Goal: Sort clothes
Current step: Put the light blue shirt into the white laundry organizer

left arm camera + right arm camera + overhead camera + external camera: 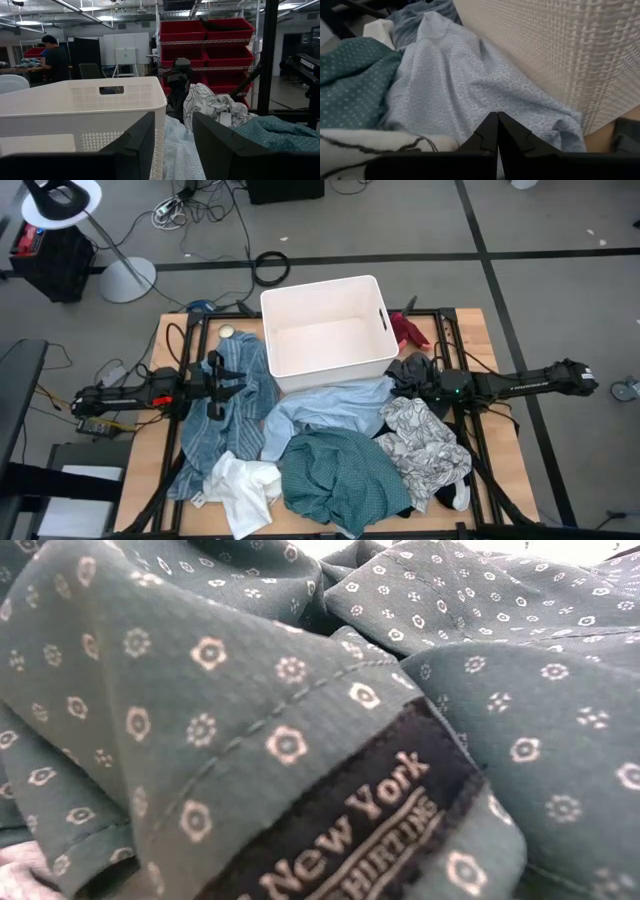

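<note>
The clothes lie in a heap on the table in front of the white bin (325,330). They are a denim-blue garment (225,420), a light blue one (325,405), a teal one (340,470), a white leaf-print one (425,440), a black one (410,370), a red one (408,330), a plain white one (240,485) and a white sock (460,498). My left gripper (175,145) is open and empty over the denim-blue garment, left of the bin. My right gripper (497,131) is shut and empty, low over the light blue garment (470,75) beside the bin wall.
The bin (85,105) stands at the table's far middle, close to both grippers. The teal garment (300,690) with its black label fills the low view. A person (52,57) stands in the room beyond, by red shelf bins (207,45).
</note>
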